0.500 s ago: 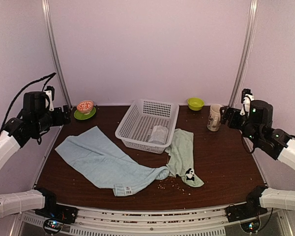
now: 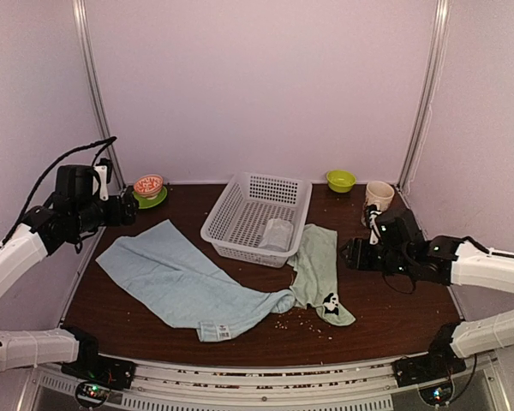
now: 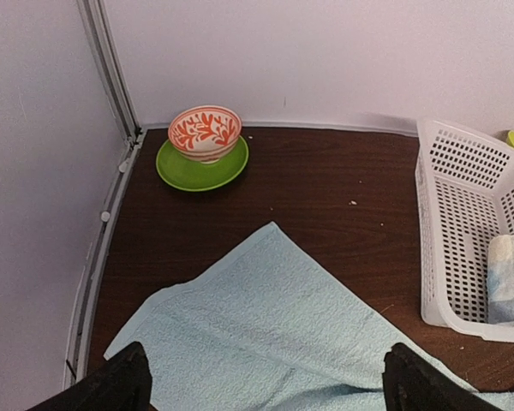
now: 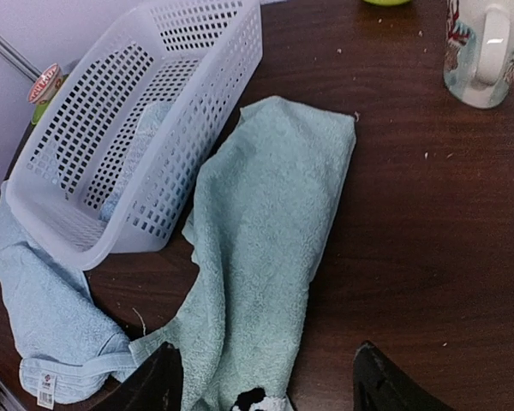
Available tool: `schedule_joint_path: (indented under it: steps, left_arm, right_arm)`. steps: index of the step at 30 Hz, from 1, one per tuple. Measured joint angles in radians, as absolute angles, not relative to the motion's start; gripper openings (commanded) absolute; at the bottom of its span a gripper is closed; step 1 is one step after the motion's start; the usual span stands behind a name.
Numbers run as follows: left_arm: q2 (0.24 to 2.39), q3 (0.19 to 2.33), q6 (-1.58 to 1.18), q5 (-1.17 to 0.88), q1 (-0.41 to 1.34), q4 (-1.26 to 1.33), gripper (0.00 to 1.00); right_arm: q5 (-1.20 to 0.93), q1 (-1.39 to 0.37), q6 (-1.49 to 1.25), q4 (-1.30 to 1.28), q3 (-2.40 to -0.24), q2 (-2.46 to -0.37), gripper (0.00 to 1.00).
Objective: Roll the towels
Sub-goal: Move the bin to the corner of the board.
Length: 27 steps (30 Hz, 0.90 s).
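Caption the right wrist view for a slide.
Open right hand above the green towel, which lies beside the basket; mug at top right.

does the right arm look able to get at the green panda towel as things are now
Probably yes. The right end effector hangs open just right of the pale green towel, nothing lying between them. The basket sits at its left, the mug farther back.
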<state>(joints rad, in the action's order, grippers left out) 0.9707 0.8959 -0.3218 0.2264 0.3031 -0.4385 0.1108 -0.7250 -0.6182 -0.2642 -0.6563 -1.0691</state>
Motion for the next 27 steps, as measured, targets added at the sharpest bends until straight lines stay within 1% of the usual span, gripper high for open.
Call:
schedule_joint_path:
  steps: [4, 6, 9, 12, 14, 20, 27]
  left_arm:
    - [0.992, 0.896, -0.339, 0.186, 0.303, -0.447, 0.94]
    - [1.003, 0.896, -0.346, 0.167, 0.303, -0.447, 0.93]
    - [1.034, 0.902, -0.352, 0.144, 0.303, -0.452, 0.92]
    - [1.056, 0.911, -0.356, 0.134, 0.303, -0.469, 0.92]
    - [1.055, 0.911, -0.360, 0.133, 0.303, -0.479, 0.92]
    - [1.055, 0.911, -0.365, 0.125, 0.303, -0.481, 0.91]
    - [1.052, 0.911, -0.365, 0.125, 0.303, -0.481, 0.91]
  right_arm:
    - [0.083, -0.786, -0.673, -0.237, -0.662, -1.161, 0.60]
    - [0.060, -0.796, -0.701, -0.200, -0.666, -1.196, 0.55]
    - [0.021, -0.805, -0.740, -0.133, -0.693, -1.263, 0.51]
    - [-0.010, -0.847, -0.748, -0.093, -0.763, -1.351, 0.40]
    - [-0.029, -0.881, -0.746, -0.086, -0.816, -1.407, 0.36]
    - [-0.079, -0.938, -0.773, -0.056, -0.891, -1.553, 0.34]
    - [-0.059, -0.943, -0.812, -0.070, -1.015, -1.711, 0.34]
